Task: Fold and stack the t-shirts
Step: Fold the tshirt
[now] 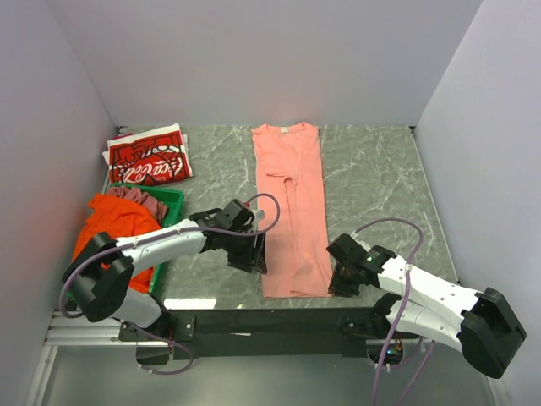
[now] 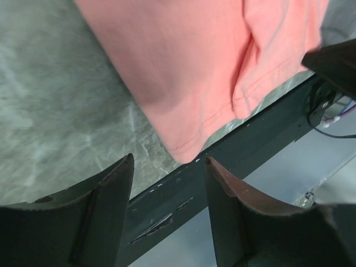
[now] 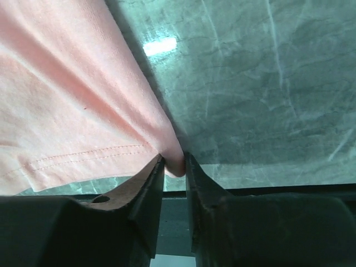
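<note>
The salmon-pink t-shirt (image 1: 292, 203) lies as a long folded strip down the table's middle, collar at the far end. My right gripper (image 1: 338, 286) is shut on its near right hem corner (image 3: 173, 158). My left gripper (image 1: 251, 264) is open just left of the near left hem corner (image 2: 186, 147), apart from the cloth. The red Coca-Cola t-shirt (image 1: 149, 159) lies folded at the far left. The orange t-shirt (image 1: 118, 222) and the mauve one (image 1: 139, 199) are bunched in the green crate (image 1: 173, 203).
The table's near edge and black frame rail (image 2: 183, 189) run just below the hem. Grey walls close in the left, far and right sides. The marble table top (image 1: 372, 178) is bare to the right of the pink strip.
</note>
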